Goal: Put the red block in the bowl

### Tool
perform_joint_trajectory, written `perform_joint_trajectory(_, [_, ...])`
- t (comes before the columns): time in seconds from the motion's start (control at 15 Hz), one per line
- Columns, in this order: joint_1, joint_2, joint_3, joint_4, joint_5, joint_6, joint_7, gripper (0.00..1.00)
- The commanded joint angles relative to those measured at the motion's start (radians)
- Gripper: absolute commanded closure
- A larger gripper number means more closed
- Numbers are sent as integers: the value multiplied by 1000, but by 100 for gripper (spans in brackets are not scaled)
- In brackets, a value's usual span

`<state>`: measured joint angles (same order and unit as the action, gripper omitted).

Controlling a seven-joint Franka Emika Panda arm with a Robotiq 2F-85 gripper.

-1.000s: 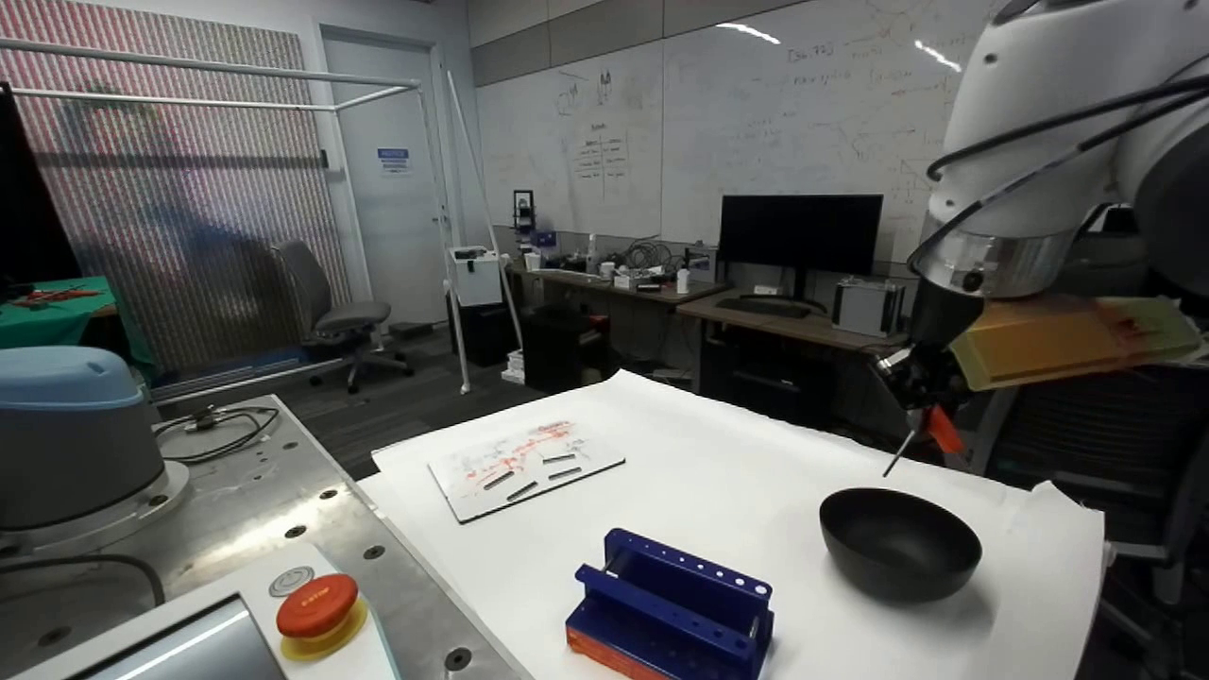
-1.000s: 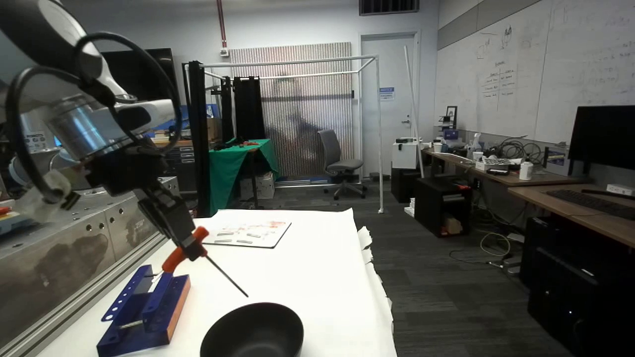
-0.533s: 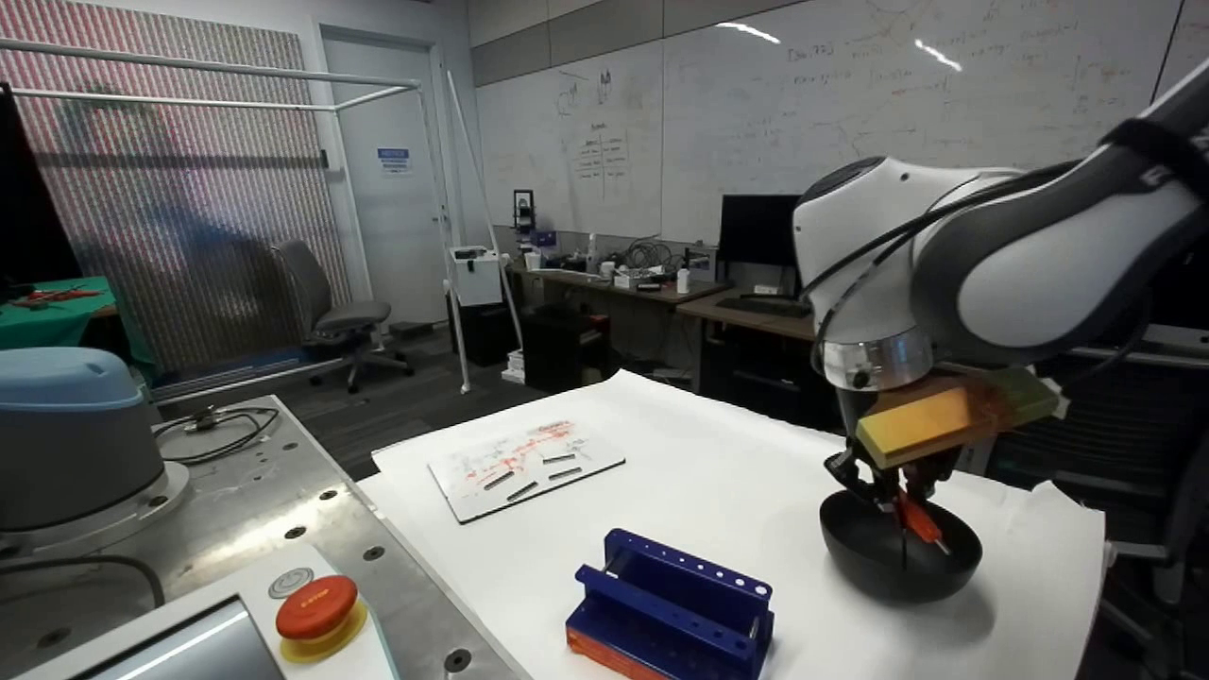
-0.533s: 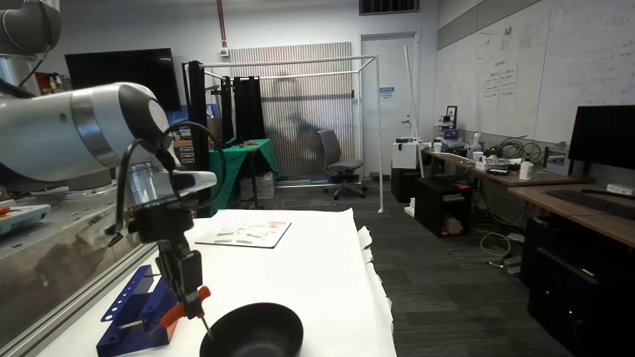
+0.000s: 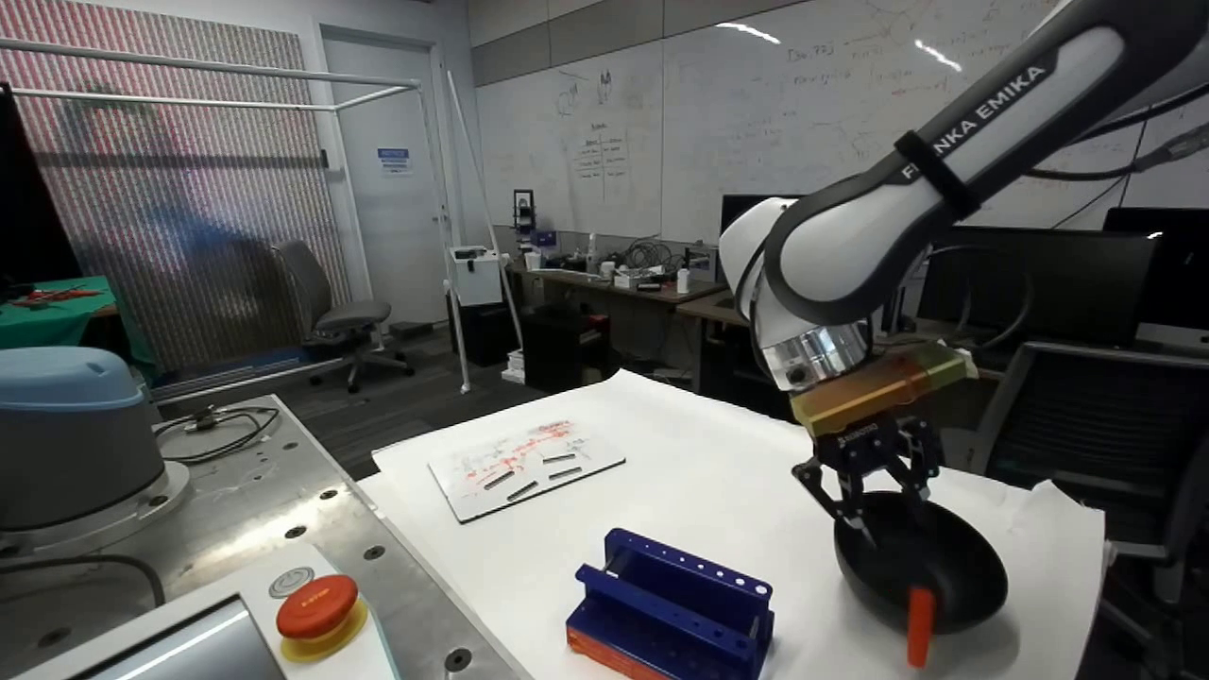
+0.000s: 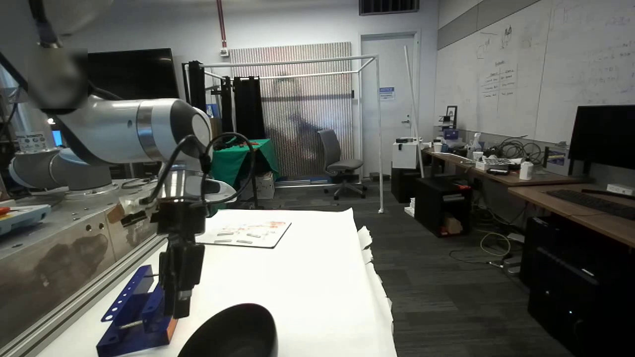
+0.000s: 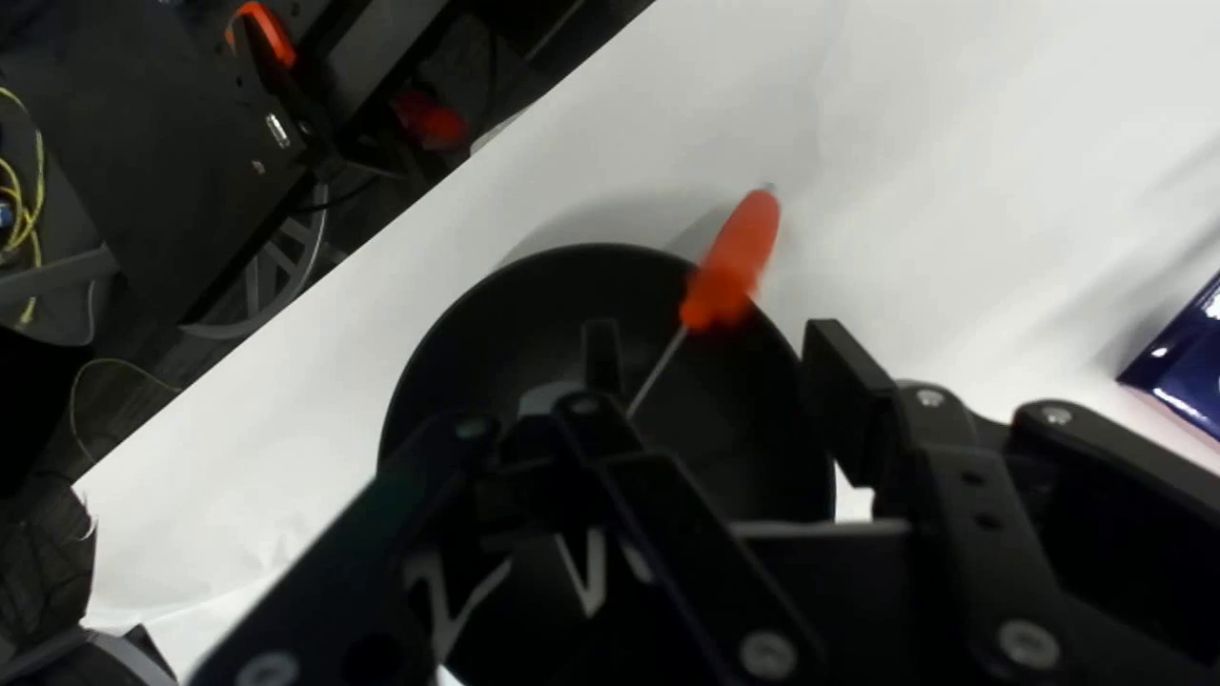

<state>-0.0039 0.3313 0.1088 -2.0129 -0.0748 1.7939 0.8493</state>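
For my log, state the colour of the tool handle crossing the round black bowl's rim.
The handle is orange-red, showing best in the wrist view.

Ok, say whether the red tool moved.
Yes: in an exterior view, the red tool descended, from higher than the blue rack to level with it.

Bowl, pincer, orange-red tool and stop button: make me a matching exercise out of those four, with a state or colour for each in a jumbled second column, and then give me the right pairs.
Things
1. bowl
2. pincer
3. orange-red tool
4. stop button

States and colours
A. open, gripping nothing
B. red, with yellow beneath
C. round and hollow, standing tilted
D. thin shaft, handle reaching past the bowl's edge

Right pairs: 1-C, 2-A, 3-D, 4-B.
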Motion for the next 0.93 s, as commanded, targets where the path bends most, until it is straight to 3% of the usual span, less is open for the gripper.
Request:
perform_joint_trajectory(0.0, [28, 46, -42, 121, 98, -94, -82, 15])
perform_joint_trajectory(0.13, [20, 22, -41, 127, 167, -82, -160, 1])
perform_joint_trajectory(0.2, [13, 4, -39, 123, 216, -70, -205, 0])
perform_joint_trajectory(0.87, [-22, -260, -63, -12, 569, -70, -663, 0])
